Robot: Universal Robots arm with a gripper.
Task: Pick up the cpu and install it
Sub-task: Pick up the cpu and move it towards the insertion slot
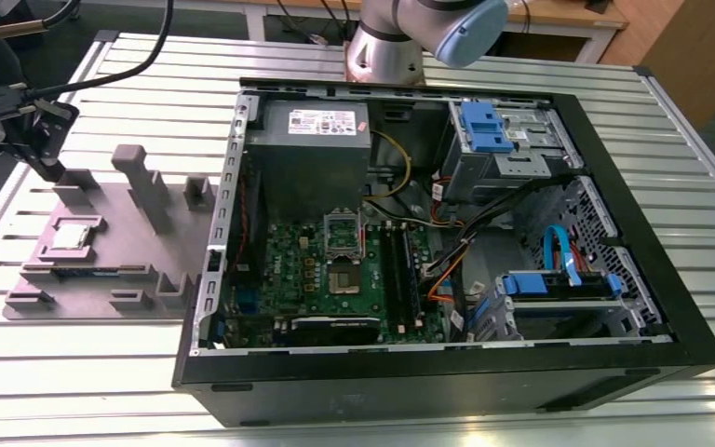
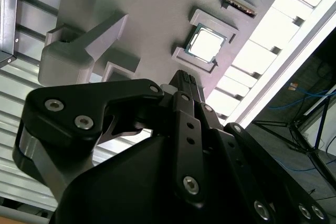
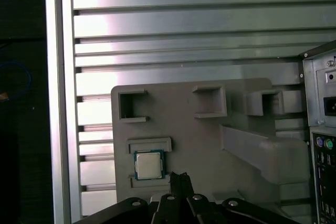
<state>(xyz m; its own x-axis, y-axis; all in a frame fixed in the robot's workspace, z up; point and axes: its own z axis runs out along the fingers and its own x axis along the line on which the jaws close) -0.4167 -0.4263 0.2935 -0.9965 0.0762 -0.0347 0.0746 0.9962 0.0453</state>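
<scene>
While the cpu (image 1: 72, 235) lies flat in its shallow square recess on the grey fixture tray (image 1: 128, 247), which sits on the slatted aluminium desk (image 1: 85, 372) to the exterior view's left of the open computer case (image 1: 457, 382), the arm's claw (image 1: 49, 172) hangs above the tray's far end, clear of the chip. Its jaws are drawn together and carry nothing.

In both wrist views the chip's pale metal top shows just beyond the narrow black tips, with its greenish rim visible inside the recess walls (image 3: 149, 164) (image 2: 207, 44). The dark socket (image 1: 345, 277) on the motherboard inside the case stands with its metal frame raised and nothing seated in it, so the task looks to be at its start.

Judging from these pictures, a clean pick calls for three things. The jaws should be spread wider than the chip before any descent, and the claw centred squarely over it. The hold should then be taken on two opposite edges rather than a corner. The low recess walls leave little room beside the rim, so a skewed approach could tilt the chip or catch the tray.
</scene>
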